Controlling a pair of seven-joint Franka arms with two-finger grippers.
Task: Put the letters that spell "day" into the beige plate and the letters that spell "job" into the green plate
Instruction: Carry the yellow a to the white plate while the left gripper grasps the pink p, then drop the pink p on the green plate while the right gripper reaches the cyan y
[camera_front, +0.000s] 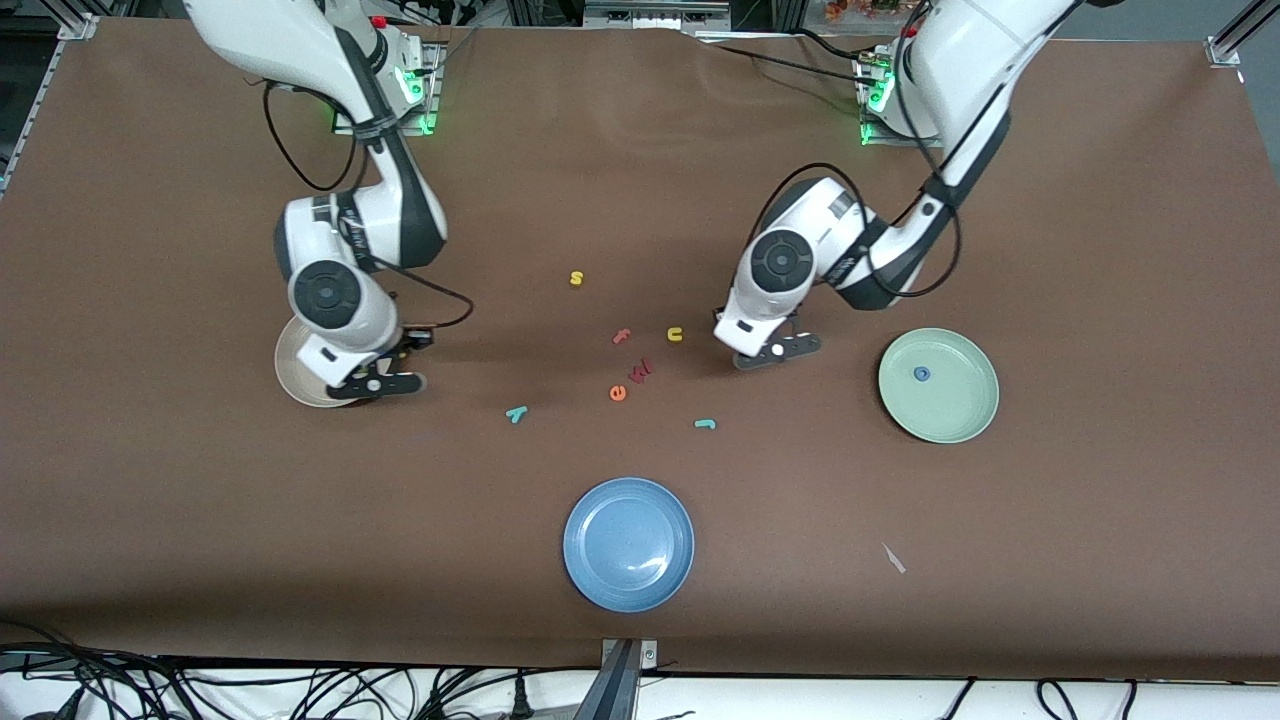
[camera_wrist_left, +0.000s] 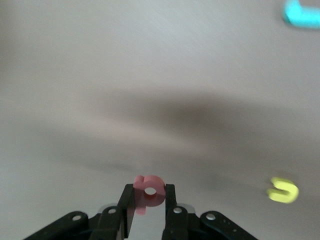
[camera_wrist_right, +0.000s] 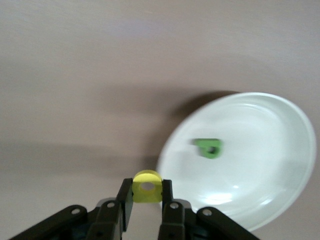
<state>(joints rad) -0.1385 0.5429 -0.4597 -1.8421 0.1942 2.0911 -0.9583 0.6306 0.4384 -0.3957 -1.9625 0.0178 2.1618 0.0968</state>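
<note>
My left gripper (camera_wrist_left: 149, 193) is shut on the pinkish-red "b" (camera_wrist_left: 149, 188), low over the cloth beside the yellow "u" (camera_wrist_left: 283, 190), toward the green plate (camera_front: 950, 412). That plate holds the blue "o" (camera_front: 921, 374). My right gripper (camera_wrist_right: 147, 193) is shut on the yellow "d" (camera_wrist_right: 147, 186), just beside the rim of the beige plate (camera_wrist_right: 260, 175), where the dark green "a" (camera_wrist_right: 209, 148) lies. The teal "y" (camera_front: 516, 413) and teal "j" (camera_front: 705, 424) lie on the cloth, nearer the front camera than the other loose letters.
A blue plate (camera_front: 628, 543) sits near the table's front edge. Loose in the middle are a yellow "s" (camera_front: 576, 278), a pink "f" (camera_front: 621, 337), a red "w" (camera_front: 640, 371) and an orange "e" (camera_front: 618, 393). A paper scrap (camera_front: 893, 558) lies beside the blue plate.
</note>
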